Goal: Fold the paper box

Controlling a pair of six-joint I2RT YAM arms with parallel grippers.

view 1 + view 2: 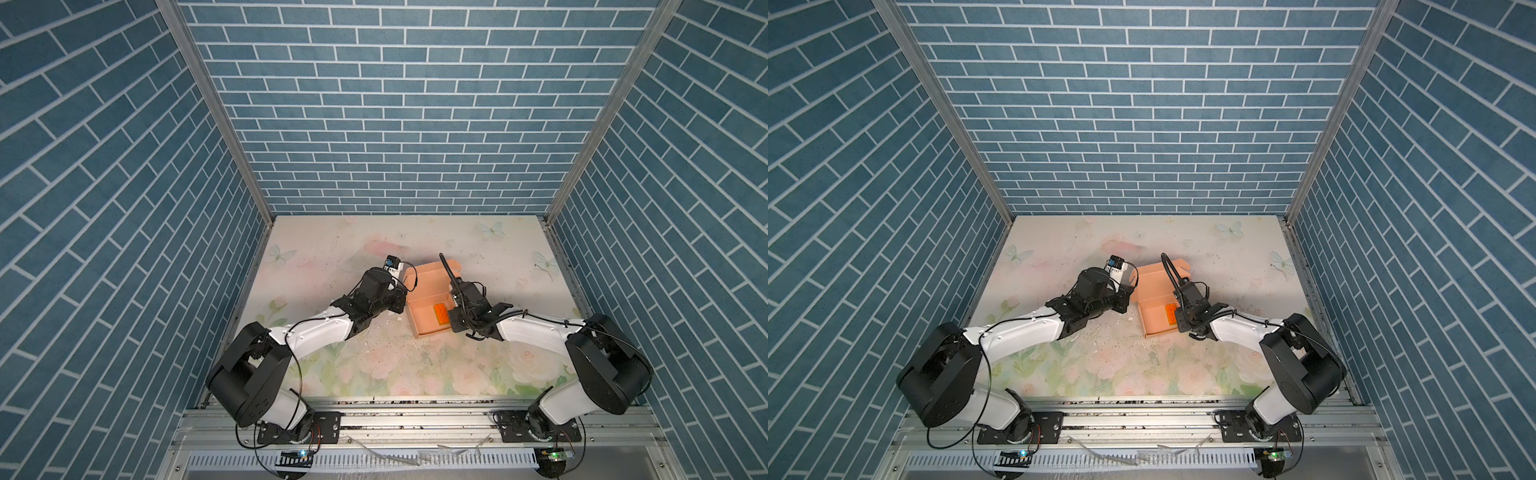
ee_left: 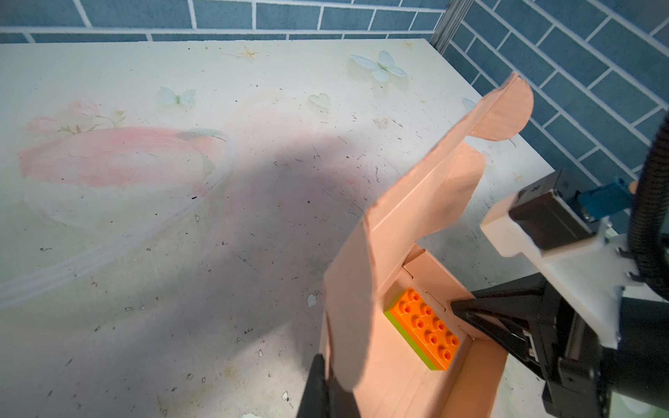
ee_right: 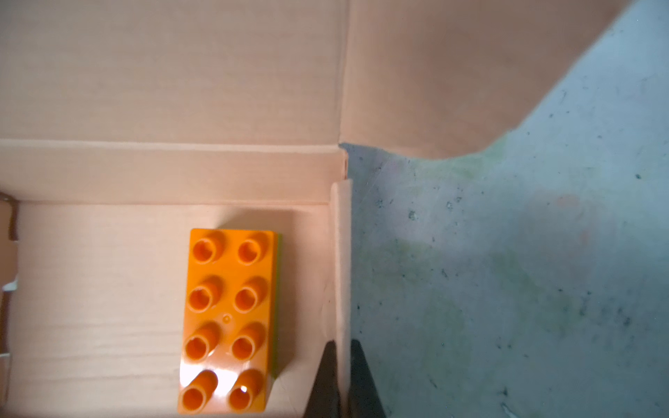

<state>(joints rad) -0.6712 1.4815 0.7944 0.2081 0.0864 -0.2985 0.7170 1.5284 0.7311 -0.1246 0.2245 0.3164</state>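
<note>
Two wrist views and two top external views, right claw (image 3: 344, 349) pinching paper box (image 3: 144, 90) wall

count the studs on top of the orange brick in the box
8, in two rows of four covering the top of the orange brick, which lies on the floor of the paper box next to the wall pinched by the right gripper. None seem hidden.

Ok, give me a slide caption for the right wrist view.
Right gripper, jaws shut on the paper box wall, orange toy brick lying inside.
</note>
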